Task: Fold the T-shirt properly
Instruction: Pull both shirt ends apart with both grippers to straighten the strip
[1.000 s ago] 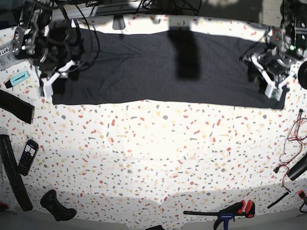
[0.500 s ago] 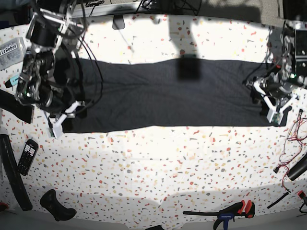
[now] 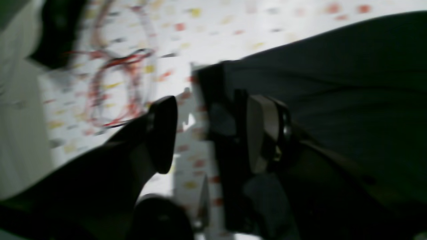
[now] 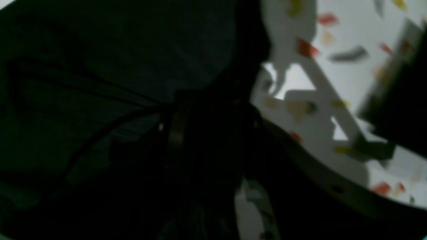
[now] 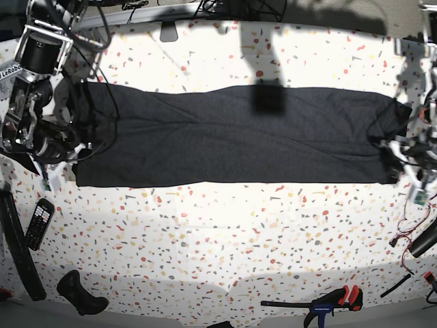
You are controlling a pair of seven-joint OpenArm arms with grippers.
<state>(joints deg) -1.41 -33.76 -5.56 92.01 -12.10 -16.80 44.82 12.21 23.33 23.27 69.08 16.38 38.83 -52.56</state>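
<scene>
T-shirt (image 5: 232,137) whole only from base.

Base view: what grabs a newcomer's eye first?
The T-shirt, a long dark band stretched flat across the speckled table from side to side. One arm stands at each end of it, the right gripper at the image's left, the left gripper at its right.

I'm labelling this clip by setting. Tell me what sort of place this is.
Probably a robotics lab bench, not a home. A speckled table carries the T-shirt stretched flat between two robot arms, with a clamp, loose wires and a calculator lying around its edges.
</scene>
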